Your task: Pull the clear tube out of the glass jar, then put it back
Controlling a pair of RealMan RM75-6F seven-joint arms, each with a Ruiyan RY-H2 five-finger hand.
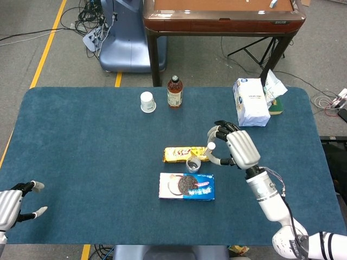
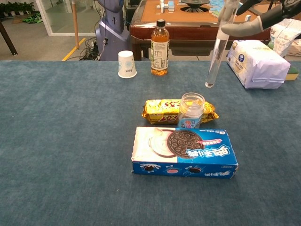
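Holding the clear tube (image 2: 217,47) aloft in our right hand (image 1: 237,149), we see its lower end hang clear of the glass jar (image 2: 190,110), above and to its right. Our left hand (image 1: 13,201) lies open, fingers apart. Smaller labels unreadable.

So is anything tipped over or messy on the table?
Nothing is spilled. The white paper cup stands upside down near the tea bottle, which may be on purpose. The clear tube hangs in the air, held by the right robot hand, up and to the right of the open glass jar.
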